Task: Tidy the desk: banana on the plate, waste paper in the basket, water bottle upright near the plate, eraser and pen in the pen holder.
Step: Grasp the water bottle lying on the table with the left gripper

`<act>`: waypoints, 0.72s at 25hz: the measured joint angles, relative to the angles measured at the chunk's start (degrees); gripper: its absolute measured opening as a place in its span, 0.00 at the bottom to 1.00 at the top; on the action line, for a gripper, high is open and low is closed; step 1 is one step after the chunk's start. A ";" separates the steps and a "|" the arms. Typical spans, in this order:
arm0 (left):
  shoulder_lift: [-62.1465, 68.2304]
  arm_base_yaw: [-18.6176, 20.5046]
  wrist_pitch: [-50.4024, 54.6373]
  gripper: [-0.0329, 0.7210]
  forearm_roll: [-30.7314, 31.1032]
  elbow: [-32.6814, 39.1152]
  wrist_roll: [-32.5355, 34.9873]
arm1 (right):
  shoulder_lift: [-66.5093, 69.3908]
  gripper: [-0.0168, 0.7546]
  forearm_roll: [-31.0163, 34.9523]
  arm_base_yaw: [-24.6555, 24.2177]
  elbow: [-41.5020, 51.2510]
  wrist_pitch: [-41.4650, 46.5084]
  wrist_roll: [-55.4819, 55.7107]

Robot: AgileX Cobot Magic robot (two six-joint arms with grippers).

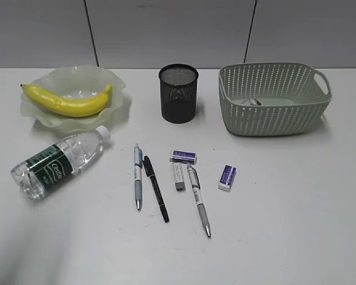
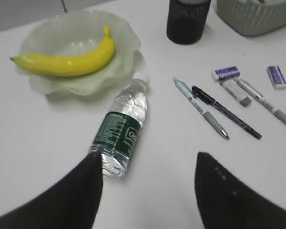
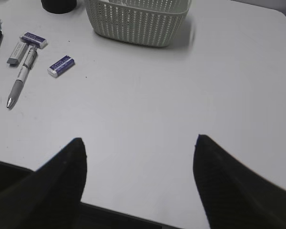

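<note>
Exterior view: banana (image 1: 68,104) on plate (image 1: 47,116), paper in basket (image 1: 273,98) — done.
Left: water bottle (image 1: 59,161) lying at plate's 6 o'clock; pens, erasers outside pen holder (image 1: 178,93).
Grippers: left gripper (image 2: 148,176), right gripper (image 3: 138,164) both wide, empty.

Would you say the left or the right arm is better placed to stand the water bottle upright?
Left, probably: its open gripper hovers just in front of the lying water bottle, while the right gripper faces bare desk.

Even bright overhead light, soft short shadows; wrist views were slightly blurry, exterior sharp, mild glare on desk (image 1: 296,225).
</note>
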 joint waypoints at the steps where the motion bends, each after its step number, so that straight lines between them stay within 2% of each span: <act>1: 5.31 0.00 -0.73 0.66 -1.64 -0.73 2.71 | 0.00 0.73 0.00 0.00 0.00 -0.05 0.00; 4: 20.26 -0.16 -2.24 0.68 -6.28 -3.56 8.78 | 0.00 0.73 0.00 0.00 0.06 -0.10 0.00; 8: 36.41 -2.39 -3.00 0.70 -7.30 -10.33 10.64 | 0.00 0.74 -0.05 0.00 0.06 -0.16 0.00; 13: 51.13 -6.84 -3.19 0.77 -3.64 -18.74 10.19 | -0.05 0.74 -0.05 0.00 0.06 -0.16 0.00; 18: 58.69 -9.48 -4.73 0.79 1.91 -23.55 6.05 | -0.05 0.74 -0.05 0.00 0.06 -0.21 0.00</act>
